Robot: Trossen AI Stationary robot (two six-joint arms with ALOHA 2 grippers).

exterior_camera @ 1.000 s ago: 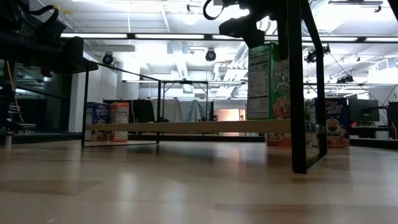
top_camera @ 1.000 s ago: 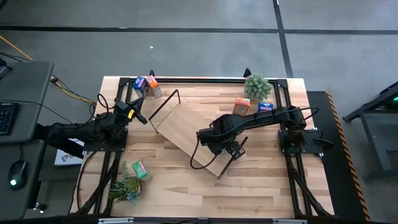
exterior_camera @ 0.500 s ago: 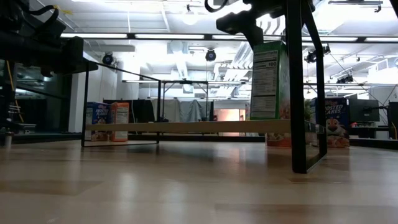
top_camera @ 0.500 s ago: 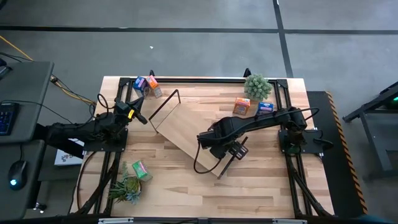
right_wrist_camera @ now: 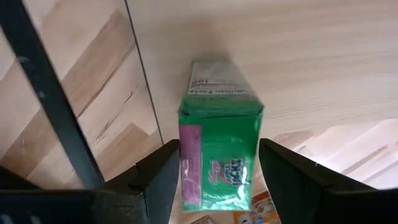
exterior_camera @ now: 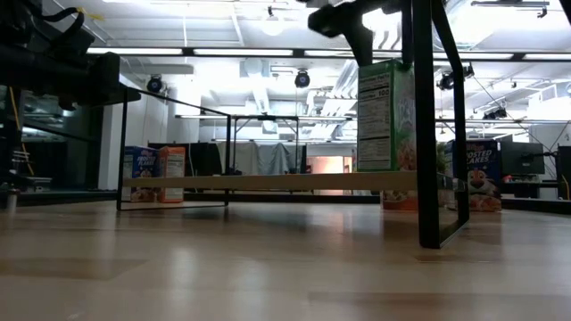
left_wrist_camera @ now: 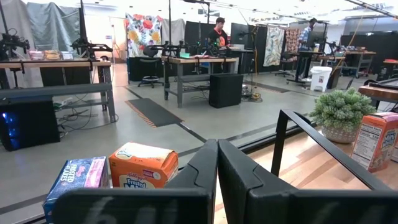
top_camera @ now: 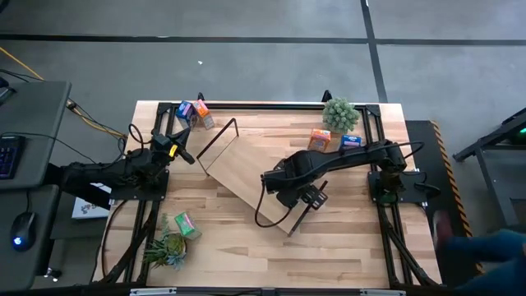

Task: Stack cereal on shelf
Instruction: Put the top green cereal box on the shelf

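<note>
Step in hand: setting a box on the shelf; right pincer [right_wrist_camera: 214,180] hangs over the shelf [top_camera: 246,177], its fingers [right_wrist_camera: 155,177] spread to either side of a green cereal box [right_wrist_camera: 219,155]; box stands upright on the board near the shelf's end by the right arm, seen in the low view [exterior_camera: 385,116]; narrow gaps show between fingers and box in the wrist view, so it looks let go rather than gripped, though I cannot be sure of contact.

Next move, by my judgement: lift the pincer straight up clear of the box without nudging it, then go for another box; nearest are the orange box [top_camera: 319,140] and blue box [top_camera: 351,141] just beside the potted plant [top_camera: 340,114] at the far right of the worktop [top_camera: 345,238].

Left pincer [left_wrist_camera: 217,165] clenched, empty, waiting at the left edge of the worktop; ahead of it a blue box [left_wrist_camera: 74,180] and an orange box [left_wrist_camera: 143,167] lying touching each other at the far left corner.

Another green box [top_camera: 186,223] lies near the front left, against a second plant [top_camera: 167,247].

In the way: the black wire frame [right_wrist_camera: 53,102] of the shelf stands close beside the right pincer; shelf lies askew across the worktop.
</note>
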